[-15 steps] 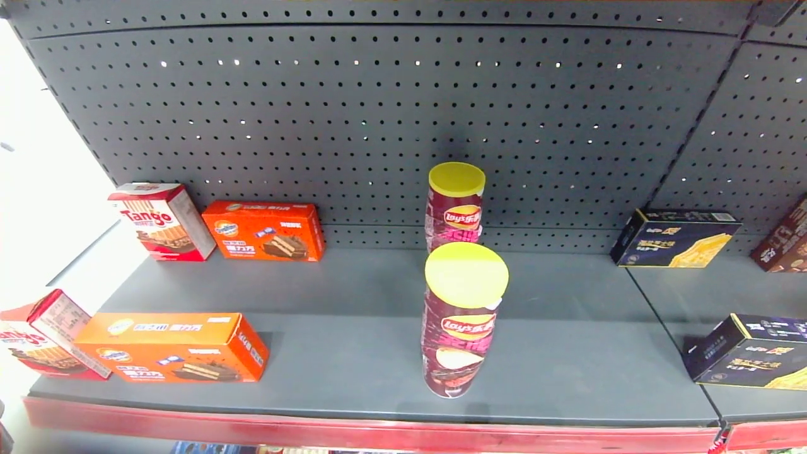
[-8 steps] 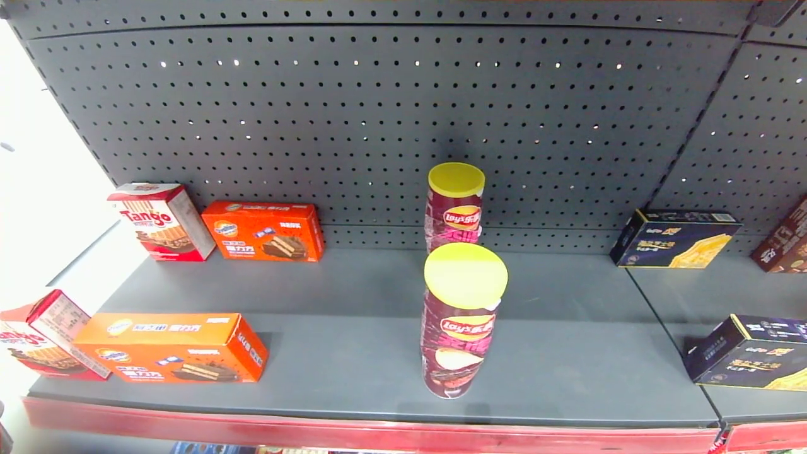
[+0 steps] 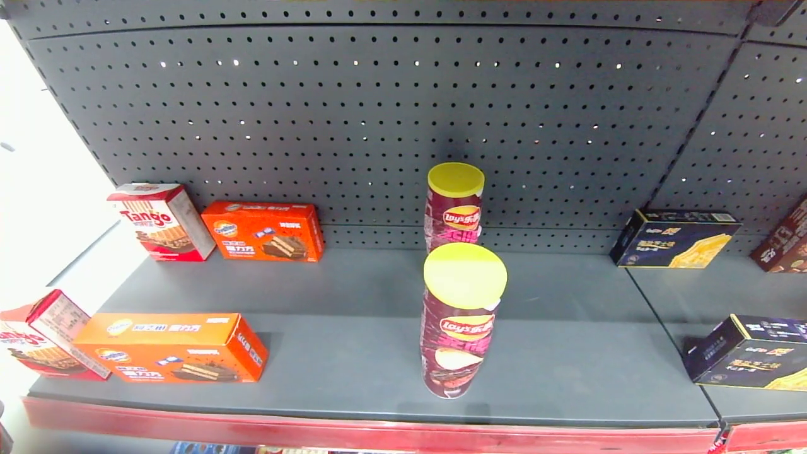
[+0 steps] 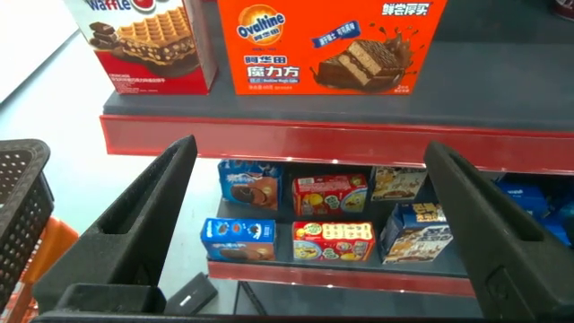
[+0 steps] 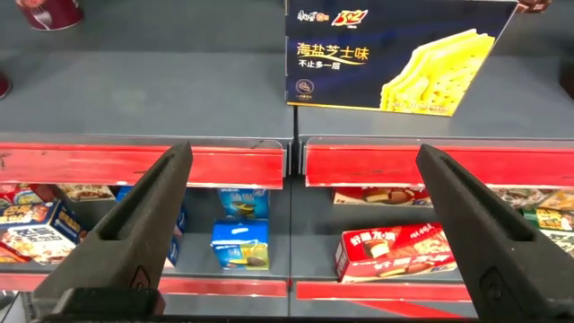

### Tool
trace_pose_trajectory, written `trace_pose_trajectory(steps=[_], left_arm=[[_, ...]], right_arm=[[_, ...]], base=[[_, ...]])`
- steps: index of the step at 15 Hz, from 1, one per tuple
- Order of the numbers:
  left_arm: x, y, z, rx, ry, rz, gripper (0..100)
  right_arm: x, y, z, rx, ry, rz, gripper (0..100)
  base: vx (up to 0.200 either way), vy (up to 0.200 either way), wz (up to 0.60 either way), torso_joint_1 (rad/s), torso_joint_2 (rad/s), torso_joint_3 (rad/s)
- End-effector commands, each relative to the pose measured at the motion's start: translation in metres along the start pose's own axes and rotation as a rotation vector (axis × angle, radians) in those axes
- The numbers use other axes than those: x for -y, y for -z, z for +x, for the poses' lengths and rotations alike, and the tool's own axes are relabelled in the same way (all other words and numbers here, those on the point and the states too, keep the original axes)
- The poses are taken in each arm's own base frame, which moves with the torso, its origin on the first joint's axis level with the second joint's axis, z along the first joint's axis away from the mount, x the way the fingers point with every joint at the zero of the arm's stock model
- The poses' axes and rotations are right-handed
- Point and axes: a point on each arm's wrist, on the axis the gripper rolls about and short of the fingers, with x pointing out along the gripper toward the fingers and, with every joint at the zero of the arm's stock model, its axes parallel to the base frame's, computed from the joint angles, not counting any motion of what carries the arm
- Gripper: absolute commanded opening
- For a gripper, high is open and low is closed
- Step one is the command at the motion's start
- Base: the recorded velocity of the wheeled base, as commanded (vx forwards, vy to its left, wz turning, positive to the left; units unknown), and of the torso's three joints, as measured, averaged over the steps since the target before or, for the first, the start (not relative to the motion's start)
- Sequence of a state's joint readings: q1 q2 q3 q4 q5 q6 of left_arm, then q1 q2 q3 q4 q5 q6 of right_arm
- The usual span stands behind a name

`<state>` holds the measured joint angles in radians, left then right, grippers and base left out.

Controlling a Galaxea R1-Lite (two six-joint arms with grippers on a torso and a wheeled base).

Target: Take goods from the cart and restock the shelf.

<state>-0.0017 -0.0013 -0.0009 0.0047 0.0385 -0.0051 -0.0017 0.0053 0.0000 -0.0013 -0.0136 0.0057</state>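
- Shelf (image 3: pixel 353 353): two chip cans stand upright — the front can (image 3: pixel 459 328) mid-shelf, the back can (image 3: pixel 455 205) at its 12 o'clock, near the pegboard (image 3: pixel 315 126).
- Orange box (image 3: pixel 170 347) lies at the front can's 9 o'clock, well apart.
- Left gripper (image 4: pixel 311 148): jaws released, holding nothing, facing the shelf's red front edge.
- Right gripper (image 5: pixel 305 151): jaws released — likewise empty.

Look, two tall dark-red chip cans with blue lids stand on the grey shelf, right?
No: the head view shows yellow lids, not blue. The front tall dark-red chip can and the back chip can do stand on the grey metal shelf.
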Motion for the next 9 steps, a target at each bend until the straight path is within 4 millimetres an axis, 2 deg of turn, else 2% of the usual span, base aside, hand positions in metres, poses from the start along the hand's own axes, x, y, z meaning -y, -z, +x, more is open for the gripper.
trace_pose_trajectory(steps=[1, 4, 5, 7, 8, 9], left_arm=[[0.0, 0.0, 0.0, -0.001, -0.002, -0.001, 100], [-0.001, -0.001, 0.0, -0.001, -0.035, 0.016, 100], [-0.001, -0.028, -0.003, 0.038, -0.061, 0.065, 100], [0.001, -0.087, 0.01, -0.002, 0.097, 0.105, 100], [0.006, -0.131, 0.035, -0.037, 0.211, 0.114, 100], [0.011, -0.146, 0.056, -0.08, 0.3, 0.14, 100]], right_arm=[[0.0, 0.0, 0.0, -0.002, 0.0, 0.0, 100], [0.0, 0.0, 0.0, -0.002, -0.002, -0.001, 100], [0.0, 0.0, 0.0, -0.002, -0.002, -0.001, 100], [0.0, 0.0, 0.0, -0.002, 0.0, 0.0, 100], [0.0, 0.0, 0.0, -0.002, 0.0, 0.0, 100], [0.0, 0.0, 0.0, -0.002, 0.0, 0.0, 100]], base=[[0.0, 0.0, 0.0, 0.0, 0.0, 0.0], [0.0, 0.0, 0.0, 0.0, 0.0, 0.0], [0.0, 0.0, 0.0, 0.0, 0.0, 0.0], [0.0, 0.0, 0.0, 0.0, 0.0, 0.0], [0.0, 0.0, 0.0, 0.0, 0.0, 0.0], [0.0, 0.0, 0.0, 0.0, 0.0, 0.0]])
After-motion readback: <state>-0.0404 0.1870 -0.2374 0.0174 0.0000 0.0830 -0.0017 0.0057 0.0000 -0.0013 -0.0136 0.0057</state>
